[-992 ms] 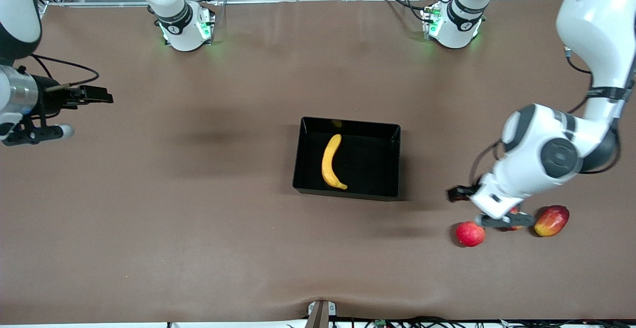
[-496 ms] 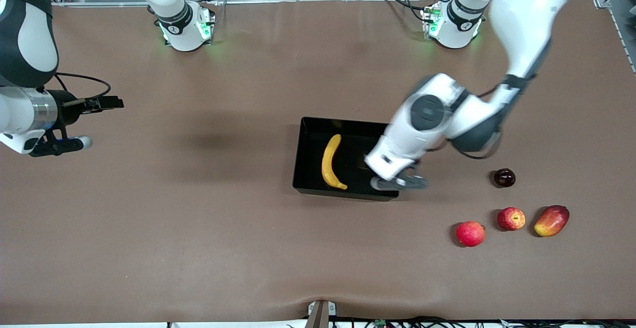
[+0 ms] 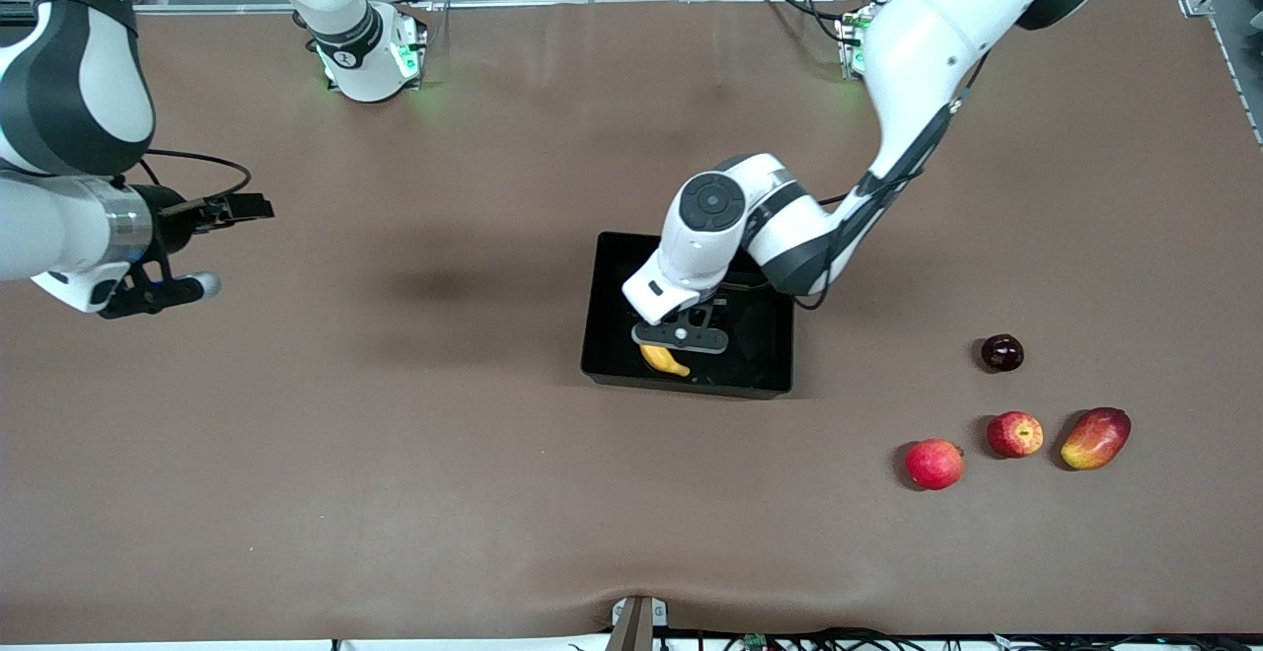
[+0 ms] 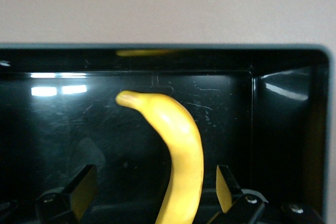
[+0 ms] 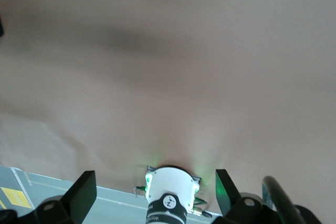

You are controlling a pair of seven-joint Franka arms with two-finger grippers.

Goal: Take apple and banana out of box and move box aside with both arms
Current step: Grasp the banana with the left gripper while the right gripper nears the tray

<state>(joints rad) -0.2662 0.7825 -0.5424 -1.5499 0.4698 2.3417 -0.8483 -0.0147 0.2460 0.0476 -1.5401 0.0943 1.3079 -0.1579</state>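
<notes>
We see the left gripper point(image 3: 691, 321) low over the black box point(image 3: 610, 254) in the middle of the table, with its fingers point(image 4: 79, 192) open on both sides of the banana point(image 3: 665, 361), which lies inside the box. The small red apple point(image 3: 1015, 433) with yellow streaks rests on the table toward the left arm's end, between a plain red fruit point(image 3: 933, 463) and a mango point(image 3: 1094, 438). The right gripper point(image 3: 232, 209) moves above the table at the right arm's end, fingers point(image 5: 79, 195) open and holding nothing
</notes>
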